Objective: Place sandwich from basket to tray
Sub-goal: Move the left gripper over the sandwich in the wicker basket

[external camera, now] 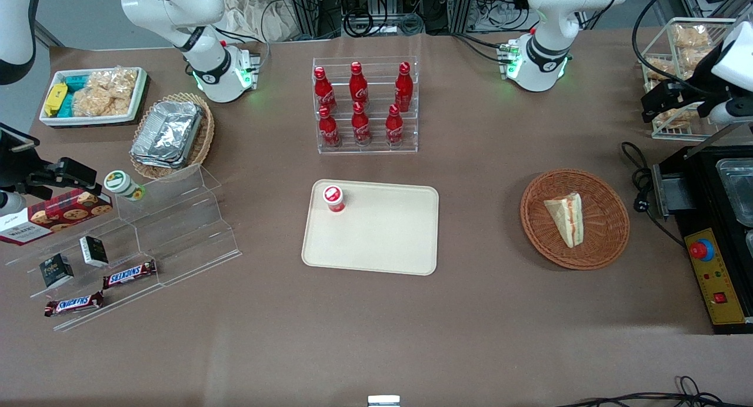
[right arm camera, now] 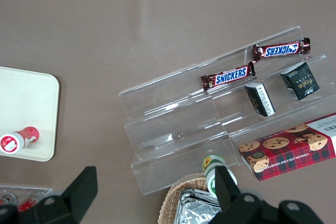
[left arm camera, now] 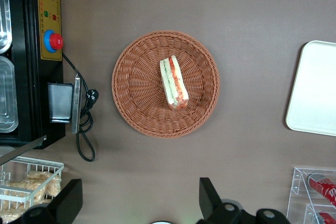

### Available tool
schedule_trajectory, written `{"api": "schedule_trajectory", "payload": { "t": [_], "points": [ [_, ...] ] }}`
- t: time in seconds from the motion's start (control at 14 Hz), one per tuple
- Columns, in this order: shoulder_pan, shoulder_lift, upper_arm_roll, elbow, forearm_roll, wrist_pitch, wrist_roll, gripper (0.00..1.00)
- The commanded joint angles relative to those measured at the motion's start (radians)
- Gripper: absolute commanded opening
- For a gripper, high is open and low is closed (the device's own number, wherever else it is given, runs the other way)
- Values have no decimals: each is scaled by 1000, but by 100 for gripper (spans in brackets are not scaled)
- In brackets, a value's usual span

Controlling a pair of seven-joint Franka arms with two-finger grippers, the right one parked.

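While sandwich (left arm camera: 174, 82) lies in basket (left arm camera: 134, 103) | gripper (left arm camera: 140, 203) spread above | tray (external camera: 376, 242) holds bottle (external camera: 333, 198)

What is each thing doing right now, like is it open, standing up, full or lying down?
sandwich: lying in the basket, not held.
basket: holds only the sandwich.
tray: flat on the table, one red-capped bottle standing on it.
gripper: open, high above the table, holding nothing.
cola bottles: six, upright in their clear rack.

Bright, even overhead light, everything sharp. Soft shadow beside the basket (external camera: 575, 219); the gripper (external camera: 662, 104) hangs high above the table's working-arm end.
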Motion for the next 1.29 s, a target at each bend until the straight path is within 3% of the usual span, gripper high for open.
{"api": "schedule_trajectory", "payload": {
  "t": [0.0,0.43,0.64,1.21],
  "points": [
    [11,16,2,32,4,-2,13,100],
    [11,53,1,67,-7,-39,6,100],
    [11,132,-3,79,-48,-21,-101,100],
    [6,350,-4,38,-56,158,-304,100]
  ]
}}
